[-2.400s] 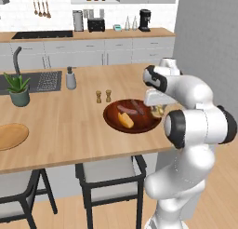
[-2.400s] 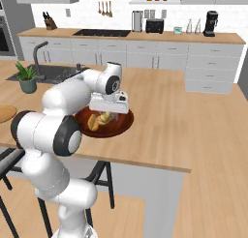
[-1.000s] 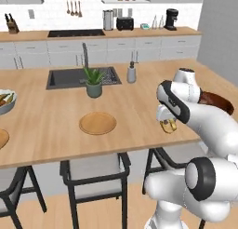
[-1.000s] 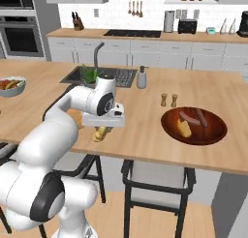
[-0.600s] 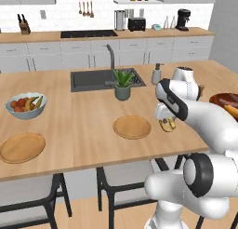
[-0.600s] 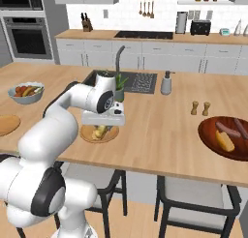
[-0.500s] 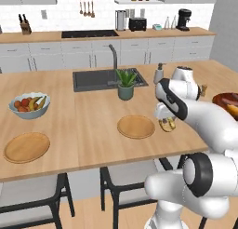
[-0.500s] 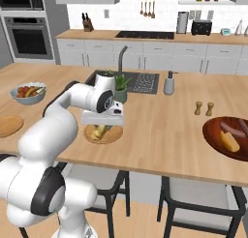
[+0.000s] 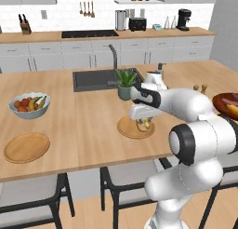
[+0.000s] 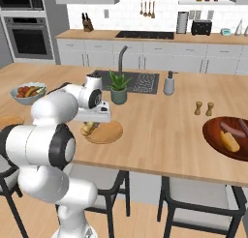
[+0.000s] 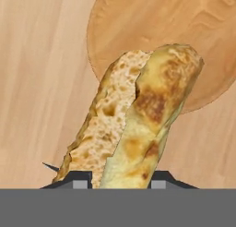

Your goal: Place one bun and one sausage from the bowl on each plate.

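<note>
So the hand (image 9: pixel 145 125) is clamped tight on a bun (image 11: pixel 138 115), a split, toasty-looking one with a browned crust on one half and the crumb showing on the other. From the hand view the bun sticks up between the two dark finger tips, with the round wooden plate (image 11: pixel 138 32) below and beyond it; part of the bun overlaps the plate's edge and the rest hangs over bare tabletop (image 11: pixel 37 83).

From the left base view the hand sits right over the near plate (image 9: pixel 128 129), which lies on the wooden island just in front of the small potted plant (image 9: pixel 124 82) and the sink (image 9: pixel 93 79). Can't tell whether the bun is touching the plate or just above it. The right base view shows the same thing, bun (image 10: pixel 88 128) at the left edge of that plate (image 10: pixel 109 133).

The second plate (image 9: pixel 27 147) is well off toward the left end of the tabletop, near the pale fruit bowl (image 9: pixel 29 106).

The dark reddish-brown bowl (image 10: pixel 227 138) is way over at the right end, well apart from the hand. In it I can see another bun (image 10: pixel 228 141) and a sausage (image 10: pixel 232 129). The salt and pepper shakers (image 10: pixel 203 108) stand just behind it, and a soap dispenser (image 10: pixel 169 83) is beside the sink.
</note>
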Tool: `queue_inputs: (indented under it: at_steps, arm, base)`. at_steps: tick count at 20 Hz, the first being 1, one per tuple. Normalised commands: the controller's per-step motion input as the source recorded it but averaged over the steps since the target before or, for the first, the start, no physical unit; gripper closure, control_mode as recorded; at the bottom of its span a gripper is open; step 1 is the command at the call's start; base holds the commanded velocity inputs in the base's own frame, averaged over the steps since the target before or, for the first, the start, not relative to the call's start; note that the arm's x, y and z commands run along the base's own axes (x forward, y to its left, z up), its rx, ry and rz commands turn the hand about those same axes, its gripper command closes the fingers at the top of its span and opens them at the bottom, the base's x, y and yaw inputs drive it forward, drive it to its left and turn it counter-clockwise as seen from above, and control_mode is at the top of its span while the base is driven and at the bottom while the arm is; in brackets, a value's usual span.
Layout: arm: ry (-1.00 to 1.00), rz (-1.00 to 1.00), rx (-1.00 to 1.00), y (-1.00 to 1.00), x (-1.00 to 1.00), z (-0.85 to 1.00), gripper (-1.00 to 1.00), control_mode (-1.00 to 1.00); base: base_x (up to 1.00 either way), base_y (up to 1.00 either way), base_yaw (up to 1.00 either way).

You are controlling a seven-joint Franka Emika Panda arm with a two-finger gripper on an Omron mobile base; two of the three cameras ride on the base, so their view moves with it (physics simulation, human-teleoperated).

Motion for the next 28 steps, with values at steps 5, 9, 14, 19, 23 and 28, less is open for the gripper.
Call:
queue_inputs:
  at_steps: [5,9,14,19,23,28]
  arm:
    - [0.05,0.0,0.0,0.77,1.0,-0.19,1.0,-1.0]
    - [0.0,0.03,0.0,0.62,0.66,-0.23,1.0,-1.0]
    - [0.01,0.0,-0.07,-0.43,0.25,-0.03,1.0,-1.0]
    - [0.01,0.05,-0.02,-0.66,0.17,-0.38,1.0,-1.0]
    - [0.0,0.03,0.0,-0.49,0.0,-0.56,1.0,-1.0]
    - [-0.02,0.0,0.0,-0.52,-0.03,-0.05,1.0,-1.0]
  base:
    - [0.0,0.0,0.0]
    - [0.0,0.0,0.0]
    - [0.0,0.0,0.0]
    - [0.0,0.0,0.0]
    - [0.0,0.0,0.0]
    - [0.0,0.0,0.0]
